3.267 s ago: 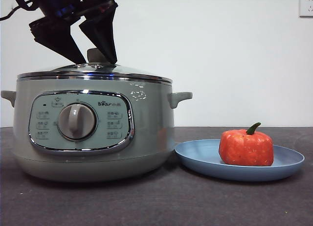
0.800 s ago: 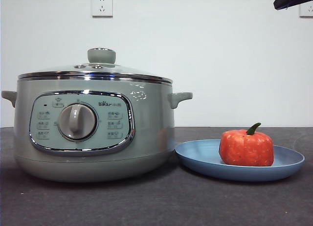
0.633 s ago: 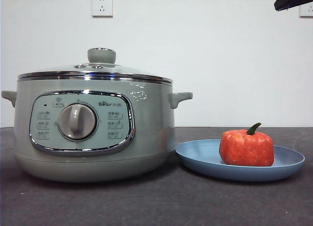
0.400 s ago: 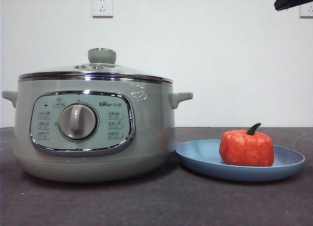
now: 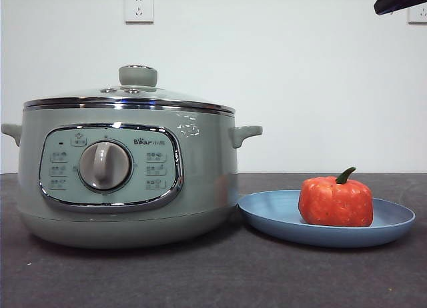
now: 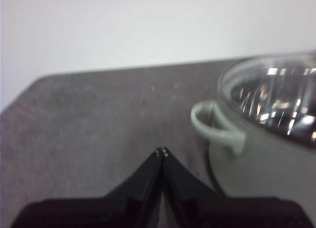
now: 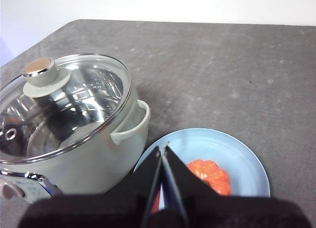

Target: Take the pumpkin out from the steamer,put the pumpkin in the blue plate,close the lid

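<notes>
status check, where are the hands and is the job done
Left hand shut, empty, beside the steamer. Right hand shut, empty, above the blue plate. Pumpkin on plate, lid on steamer. Nothing in the way.

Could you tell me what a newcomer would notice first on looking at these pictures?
The big sage-green steamer fills the left half of the front view, its glass lid seated on the rim. Beside it on the right, the bright orange-red pumpkin sits on the blue plate. Both claws are shut and empty: the right claw hangs above the plate's near edge, and the left claw hangs over bare table by the steamer's side handle.
</notes>
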Robot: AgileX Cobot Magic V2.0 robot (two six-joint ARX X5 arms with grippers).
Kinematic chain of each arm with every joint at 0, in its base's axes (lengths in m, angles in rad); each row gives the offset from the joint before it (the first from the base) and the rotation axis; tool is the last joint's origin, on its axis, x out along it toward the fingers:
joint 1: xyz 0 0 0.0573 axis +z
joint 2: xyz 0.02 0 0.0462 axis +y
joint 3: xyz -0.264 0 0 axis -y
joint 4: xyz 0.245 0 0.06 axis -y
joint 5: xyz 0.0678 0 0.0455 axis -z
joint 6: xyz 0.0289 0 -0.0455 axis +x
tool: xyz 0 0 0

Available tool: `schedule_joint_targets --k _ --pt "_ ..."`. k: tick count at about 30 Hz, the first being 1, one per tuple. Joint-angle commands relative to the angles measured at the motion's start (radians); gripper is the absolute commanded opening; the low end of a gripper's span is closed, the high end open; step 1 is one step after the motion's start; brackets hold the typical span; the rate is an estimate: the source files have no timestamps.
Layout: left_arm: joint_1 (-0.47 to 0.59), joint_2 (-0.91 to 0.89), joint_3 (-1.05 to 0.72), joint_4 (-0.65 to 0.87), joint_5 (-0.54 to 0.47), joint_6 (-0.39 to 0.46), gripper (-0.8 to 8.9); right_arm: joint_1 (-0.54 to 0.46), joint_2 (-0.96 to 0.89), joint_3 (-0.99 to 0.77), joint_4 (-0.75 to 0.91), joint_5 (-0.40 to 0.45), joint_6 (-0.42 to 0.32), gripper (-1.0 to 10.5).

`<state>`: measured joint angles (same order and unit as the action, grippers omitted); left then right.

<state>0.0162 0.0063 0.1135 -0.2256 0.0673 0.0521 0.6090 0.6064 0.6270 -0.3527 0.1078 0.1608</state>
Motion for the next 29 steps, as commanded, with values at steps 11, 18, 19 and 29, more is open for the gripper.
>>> schedule_joint_targets --k 11,18,19,29 --pt "0.005 -0.005 -0.099 0.02 0.019 -0.008 -0.03 0.0 -0.001 -0.007 0.003 0.003 0.006 -0.2" --pt "0.005 -0.005 -0.099 0.016 0.016 -0.007 -0.03 0.0 0.0 -0.007 0.003 0.003 0.006 -0.2" --pt "0.005 -0.005 -0.099 0.016 0.015 -0.007 -0.03 0.0 -0.001 -0.007 0.003 0.003 0.006 -0.2" --pt "0.005 -0.005 -0.099 0.016 0.015 -0.007 -0.03 0.0 -0.001 -0.007 0.003 0.003 0.006 -0.2"
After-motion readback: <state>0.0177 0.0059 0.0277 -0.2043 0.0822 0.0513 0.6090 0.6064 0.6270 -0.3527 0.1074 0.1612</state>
